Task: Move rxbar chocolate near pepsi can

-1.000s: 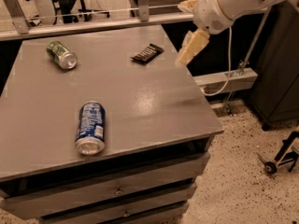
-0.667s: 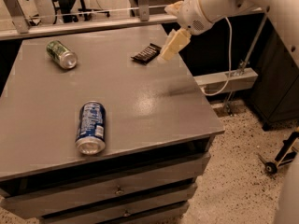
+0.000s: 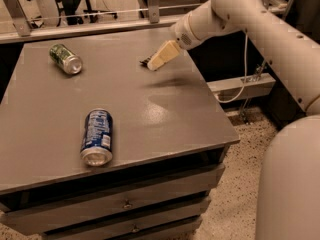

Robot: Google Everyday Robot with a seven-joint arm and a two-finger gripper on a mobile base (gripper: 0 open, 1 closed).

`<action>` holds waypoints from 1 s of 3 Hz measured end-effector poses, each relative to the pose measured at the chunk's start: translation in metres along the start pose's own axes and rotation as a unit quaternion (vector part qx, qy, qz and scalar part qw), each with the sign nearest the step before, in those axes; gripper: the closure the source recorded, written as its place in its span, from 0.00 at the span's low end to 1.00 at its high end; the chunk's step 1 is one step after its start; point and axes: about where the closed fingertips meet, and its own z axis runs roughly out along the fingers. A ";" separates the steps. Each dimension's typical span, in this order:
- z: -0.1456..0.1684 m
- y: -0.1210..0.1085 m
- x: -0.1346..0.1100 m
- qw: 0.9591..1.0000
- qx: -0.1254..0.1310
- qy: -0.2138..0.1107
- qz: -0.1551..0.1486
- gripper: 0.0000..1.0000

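The pepsi can (image 3: pixel 97 136), blue with white lettering, lies on its side near the front left of the grey table (image 3: pixel 165 114). The rxbar chocolate (image 3: pixel 145 61) is a dark bar at the back of the table, almost all hidden behind my gripper; only its left end shows. My gripper (image 3: pixel 161 56), with cream-coloured fingers, reaches in from the right on the white arm and sits right over the bar.
A green can (image 3: pixel 65 58) lies on its side at the back left of the table. Drawers (image 3: pixel 125 204) run under the table's front edge. A metal rail (image 3: pixel 90 26) crosses behind the table. The robot's white body (image 3: pixel 287 184) fills the lower right.
My arm has swung left and down across the back of the table. The gripper moved from the table's right edge to over the rxbar chocolate, which now is mostly covered.
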 end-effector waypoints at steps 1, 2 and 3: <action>0.031 -0.015 0.017 0.998 0.015 0.016 0.050 0.00; 0.049 -0.026 0.026 0.997 0.025 0.022 0.076 0.00; 0.057 -0.038 0.026 0.995 0.029 0.023 0.097 0.26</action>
